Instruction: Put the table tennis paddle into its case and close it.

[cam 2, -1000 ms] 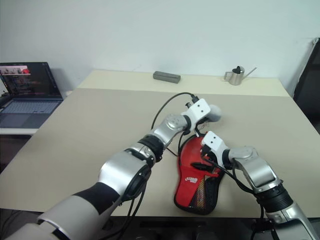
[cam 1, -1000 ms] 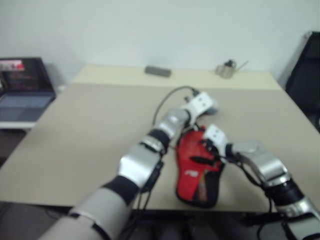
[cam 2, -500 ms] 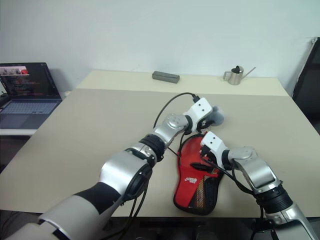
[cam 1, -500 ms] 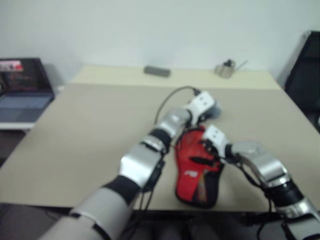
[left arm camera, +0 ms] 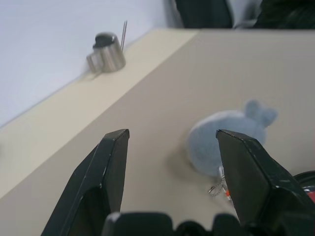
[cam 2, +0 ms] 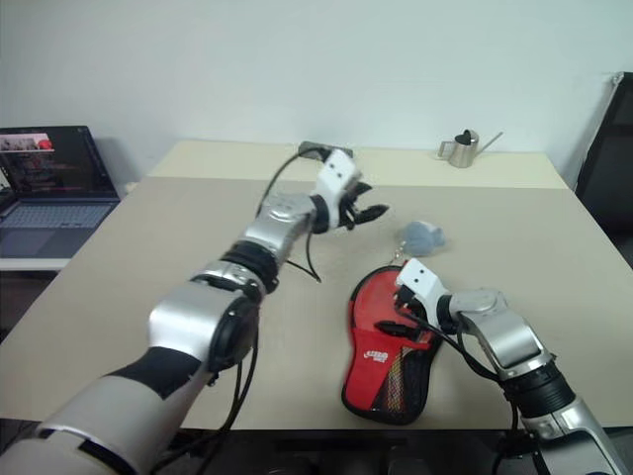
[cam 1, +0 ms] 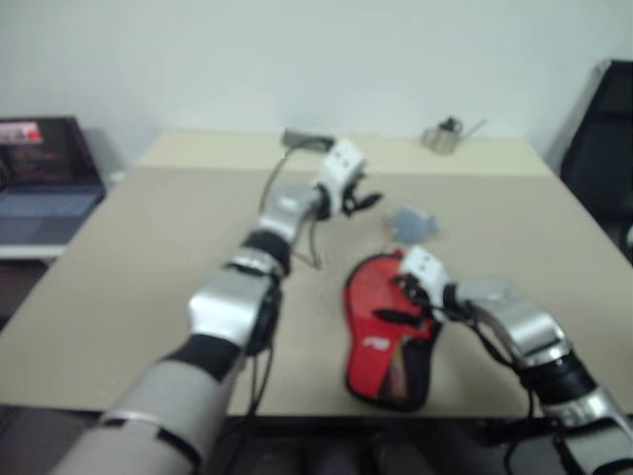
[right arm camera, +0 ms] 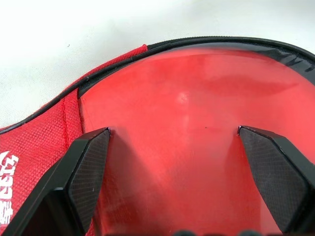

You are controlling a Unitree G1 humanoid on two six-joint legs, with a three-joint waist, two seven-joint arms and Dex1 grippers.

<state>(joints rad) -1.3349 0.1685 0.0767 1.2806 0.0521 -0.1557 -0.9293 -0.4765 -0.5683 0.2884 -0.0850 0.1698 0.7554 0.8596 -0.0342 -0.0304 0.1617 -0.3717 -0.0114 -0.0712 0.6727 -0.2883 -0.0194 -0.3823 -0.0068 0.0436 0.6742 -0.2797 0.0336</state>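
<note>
Case (cam 2: 388,348) lies at the table's near edge (cam 2: 297,427), both end effectors spread and empty, a small grey-blue soft thing just beyond the case.

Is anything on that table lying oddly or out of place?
Mostly the case: it lies closed at the table's near edge, the red paddle showing inside, its zip closed. A small grey-blue soft thing lies just beyond it, attached by a small chain to the case's zip.
</note>
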